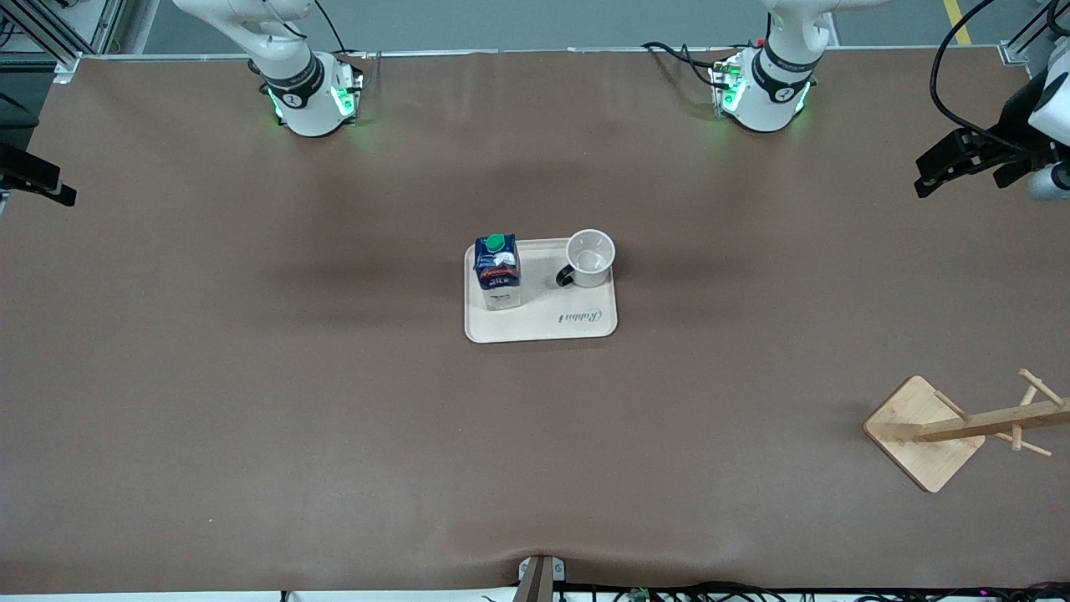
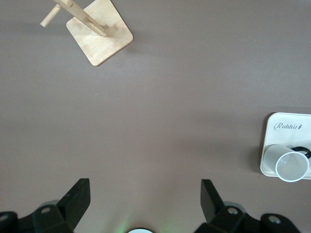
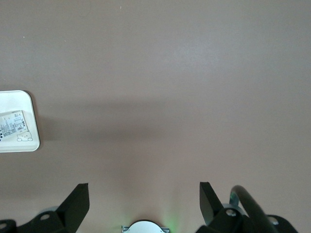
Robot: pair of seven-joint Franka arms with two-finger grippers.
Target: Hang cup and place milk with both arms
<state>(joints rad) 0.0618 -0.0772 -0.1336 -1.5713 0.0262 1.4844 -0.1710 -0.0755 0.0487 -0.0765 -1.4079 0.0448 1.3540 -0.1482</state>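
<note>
The white cup [image 1: 590, 257] with a black handle stands upright on a cream tray [image 1: 535, 322] mid-table. The dark blue milk carton [image 1: 497, 272] with a green cap stands on the same tray, toward the right arm's end. My left gripper [image 1: 924, 176] is open and empty, up over the table's edge at the left arm's end. In the left wrist view it [image 2: 146, 199] is over bare table, with the cup [image 2: 291, 166] and tray [image 2: 286, 141] off to one side. My right gripper [image 3: 144, 199] is open and empty over bare table; the tray [image 3: 14, 99] and carton [image 3: 12, 127] show at that view's edge.
A wooden mug rack [image 1: 924, 433] with pegs stands on a square base near the front camera at the left arm's end; it also shows in the left wrist view [image 2: 99, 31]. Brown table surface lies all round the tray.
</note>
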